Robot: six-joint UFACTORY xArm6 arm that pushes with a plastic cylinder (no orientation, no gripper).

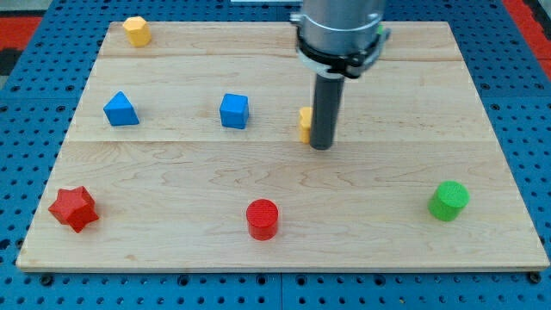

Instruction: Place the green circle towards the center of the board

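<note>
1. One dark rod hangs straight down from the arm's grey housing [337, 30] at the view's top, and my tip [321, 146] rests on the board [275, 250] a little above and to the view's right of its middle. It has no jaws to open or close — it grips nothing, only stands beside a block.
2. Hidden partly behind the rod is a yellow block [305, 123]; only a thin sliver shows at the rod's left side, seemingly touching it, and its shape cannot be made out.
3. The arm is cut off by the view's top edge, so only its lowest section shows, upright.
4. The green circle [448, 200] sits near the board's lower right corner, well apart from the tip and from the centre.
5. Eight blocks in all — two yellow, two blue, two red, two green.
6. The other yellow block [136, 30] sits at the top left corner, its exact shape hard to tell.
7. A blue triangle [120, 109] and a blue cube [233, 111] lie left of the tip.
8. A red star [72, 208] is at the lower left, a red cylinder [262, 219] near the bottom edge.
</note>
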